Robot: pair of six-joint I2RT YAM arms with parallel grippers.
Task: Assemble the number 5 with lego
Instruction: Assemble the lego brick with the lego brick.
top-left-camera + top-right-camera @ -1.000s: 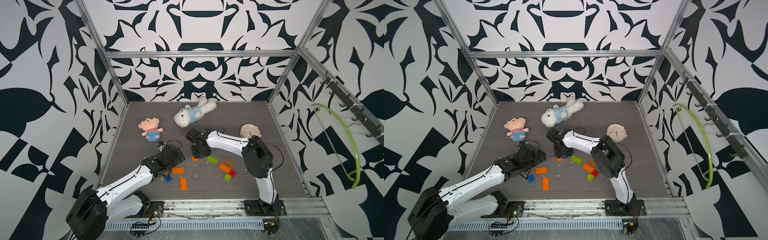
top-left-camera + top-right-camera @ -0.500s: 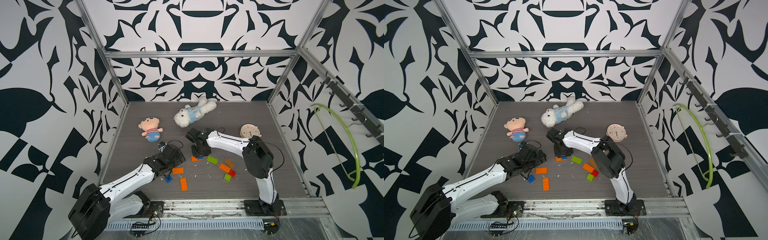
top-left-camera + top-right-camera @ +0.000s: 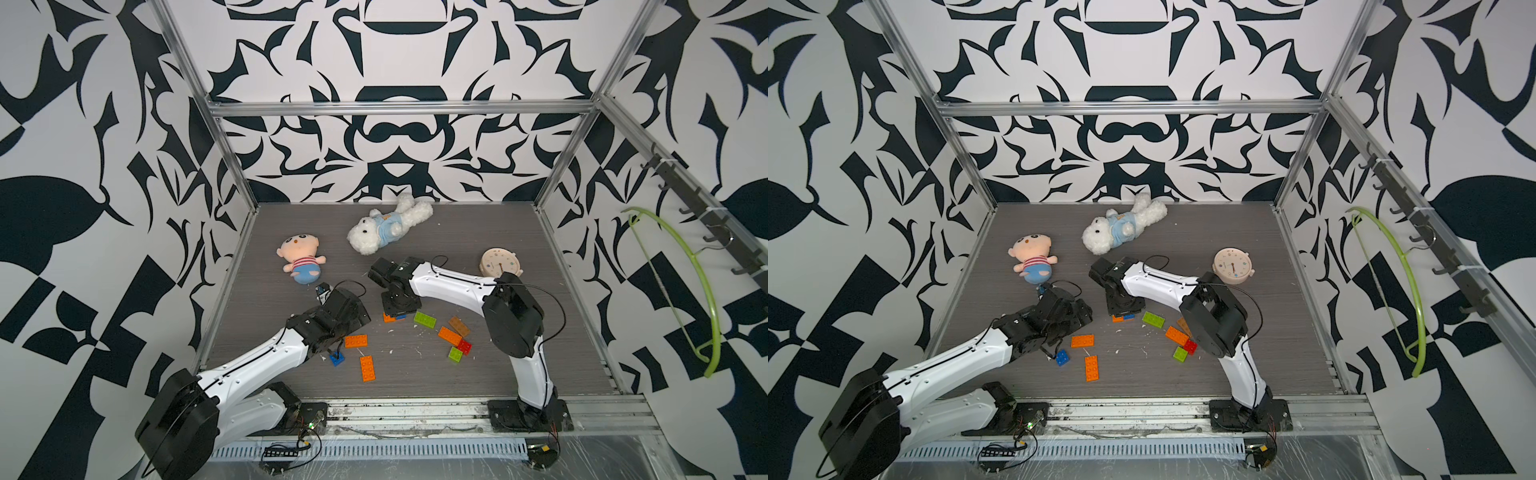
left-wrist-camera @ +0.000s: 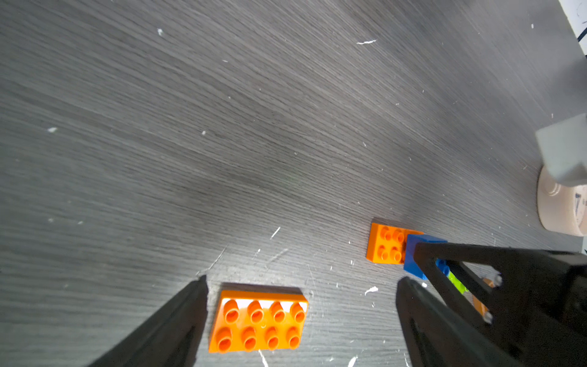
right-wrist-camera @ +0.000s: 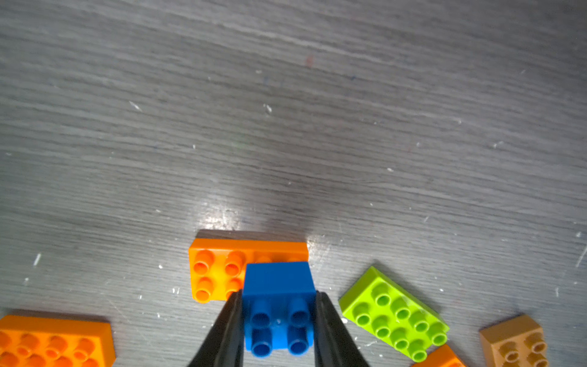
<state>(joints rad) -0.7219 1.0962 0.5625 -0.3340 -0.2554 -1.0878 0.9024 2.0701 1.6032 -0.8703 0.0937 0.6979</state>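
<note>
Jaws of the right gripper [image 5: 278,294] are clamped on a blue square brick [image 5: 278,282] sitting over one end of an orange brick [image 5: 219,270], mid-bench [image 3: 270,324]. The left gripper [image 4: 303,281] has its jaws wide apart, with an orange eight-stud brick [image 4: 259,321] between them. The print on the dial of the clock [image 3: 498,264] is too small to read.

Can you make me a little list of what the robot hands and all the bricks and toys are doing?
Right gripper: shut on small blue square plastic brick, held over one end of an orange rectangular plastic brick
Left gripper: open, jaws either side of another orange eight-stud brick, not gripping
Loose bricks include: lime-green rectangular brick, tan rectangular brick, small red square brick
Toys: white plush bear in blue shirt, plush doll in striped top
Clock: round beige clock, face up
Number 5: not built yet
</note>
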